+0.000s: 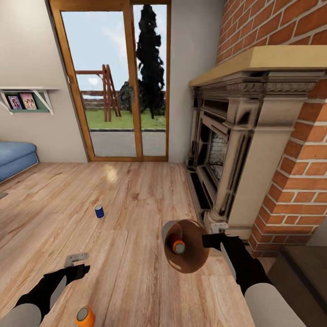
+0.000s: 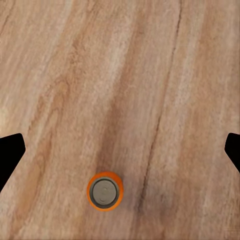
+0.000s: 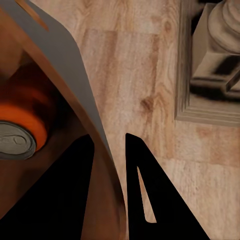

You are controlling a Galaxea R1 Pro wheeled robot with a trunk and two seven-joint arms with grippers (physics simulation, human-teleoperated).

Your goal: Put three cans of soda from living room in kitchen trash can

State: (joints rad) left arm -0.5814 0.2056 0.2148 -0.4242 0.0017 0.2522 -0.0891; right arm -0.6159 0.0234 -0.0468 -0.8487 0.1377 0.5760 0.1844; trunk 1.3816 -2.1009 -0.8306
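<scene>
Orange cans (image 1: 85,316), blue can (image 1: 99,211), brown-lined grey bin (image 1: 193,262), red brick chimney (image 1: 290,190)

Head camera high, facing floor (image 1: 127,254); wrist cameras close above it.

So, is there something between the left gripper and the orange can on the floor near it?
Nothing visible. The left gripper hangs open above bare floor, and the orange can stands upright below it.

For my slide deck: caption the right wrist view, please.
Right pincer grips the bin's rim; an orange can lies inside.
</scene>
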